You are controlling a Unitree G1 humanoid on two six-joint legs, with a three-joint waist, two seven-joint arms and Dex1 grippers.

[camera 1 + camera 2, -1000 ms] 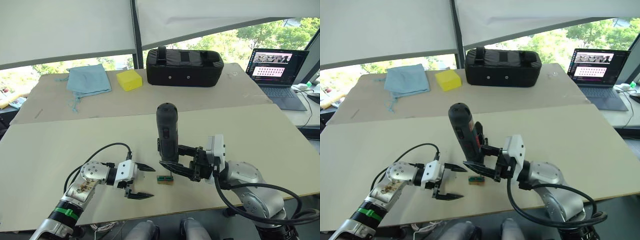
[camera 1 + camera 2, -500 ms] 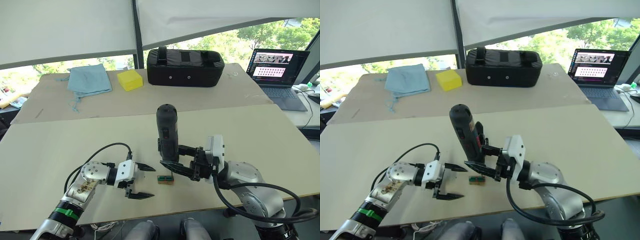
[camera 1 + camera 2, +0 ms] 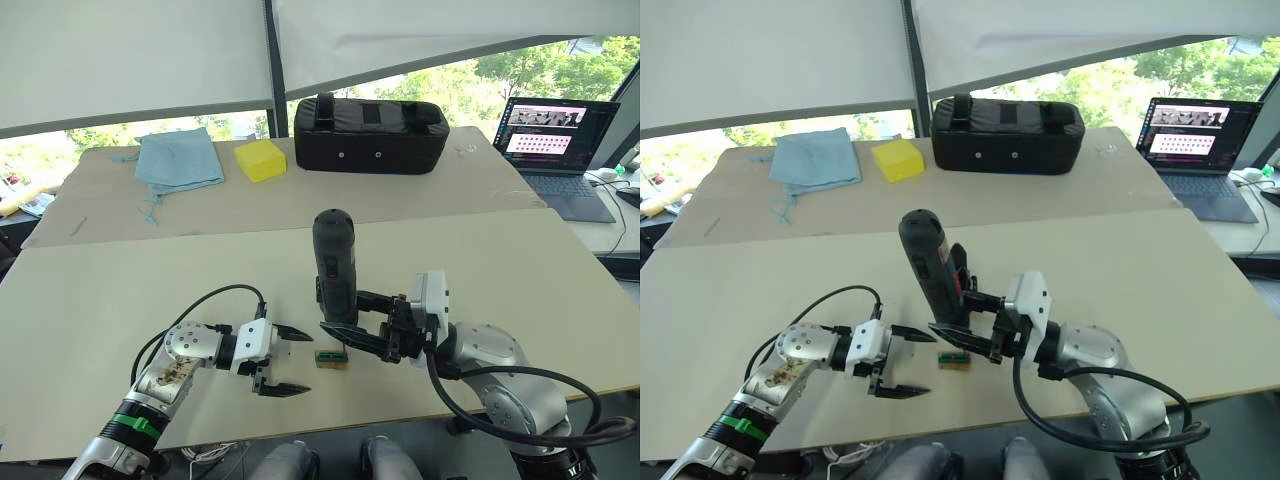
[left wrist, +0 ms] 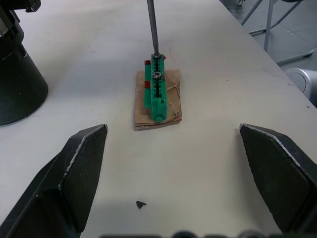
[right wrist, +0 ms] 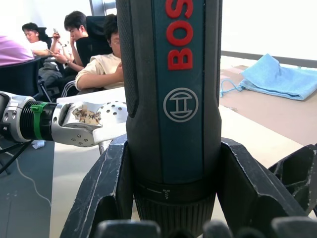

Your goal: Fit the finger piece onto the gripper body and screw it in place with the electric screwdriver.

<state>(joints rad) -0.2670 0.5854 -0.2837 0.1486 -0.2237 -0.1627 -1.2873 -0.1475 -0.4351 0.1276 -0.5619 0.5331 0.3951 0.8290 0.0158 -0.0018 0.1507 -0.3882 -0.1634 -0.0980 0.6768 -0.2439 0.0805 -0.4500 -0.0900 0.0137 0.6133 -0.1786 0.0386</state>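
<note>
From the head cameras, the right gripper [image 3: 352, 338] stands clamped on the electric screwdriver [image 3: 334, 262], held upright over the near table [image 3: 90, 300], its bit coming down on a small green-and-brown block [image 3: 330, 359]; the left gripper [image 3: 285, 362] rests low just beside that block, fingers spread and holding nothing. A black case [image 3: 369, 133], a yellow block [image 3: 258, 159] and a blue cloth [image 3: 178, 158] sit on the far table, a laptop [image 3: 556, 139] off to the right. The left wrist camera looks between its own parted fingers [image 4: 74, 168] at the green-and-brown block, where the thin metal bit [image 4: 152, 27] meets what appears to be a screw seated in the green strip, though the contact is too small to confirm. The right wrist camera shows both pads pressed against the screwdriver's barrel, the left forearm beyond it and several seated people in the background. The step in hand looks like collecting a screw: the tool should stay plumb over the slot, press lightly and lift straight. The right forearm lies nearly level, wrist turned inward; the left arm reaches forward, bent at the elbow.
</note>
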